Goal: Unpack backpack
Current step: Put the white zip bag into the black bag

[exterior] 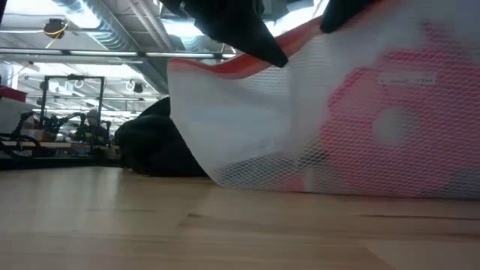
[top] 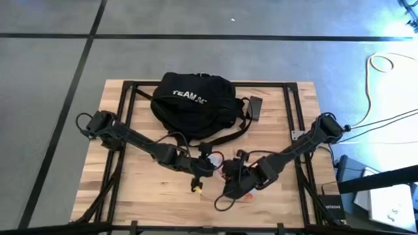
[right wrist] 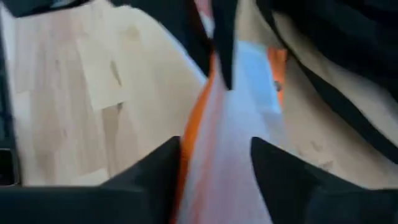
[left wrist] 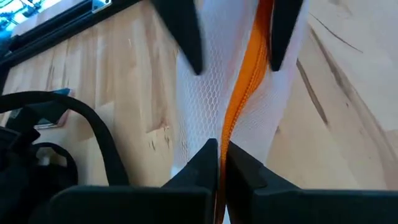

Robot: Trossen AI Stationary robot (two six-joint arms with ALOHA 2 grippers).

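two grippers meet over the near middle of the table, both busy with a mesh pouch (exterior: 315, 142) that has orange trim. the left gripper (left wrist: 219, 163) has its jaws pinched tight on the orange zipper band (left wrist: 239, 106), with white mesh spreading out on both sides of them. the right gripper (right wrist: 214, 158) has its jaws apart, the pouch's orange edge lying between them without a firm pinch that i can see. to do this step well, i judge the left should hold the band steady while the right closes on the other edge close by, so the soft mesh is spread rather than twisted, and any pull should be slow, since netting snags easily. the backpack (top: 194, 101) lies beyond both sets of jaws, at the far middle of the table, well apart from them, a strap trailing toward the arms. the table (top: 130, 189) is pale wood planking with a dark frame. behind it the low view shows a workshop with ceiling lights and racks.
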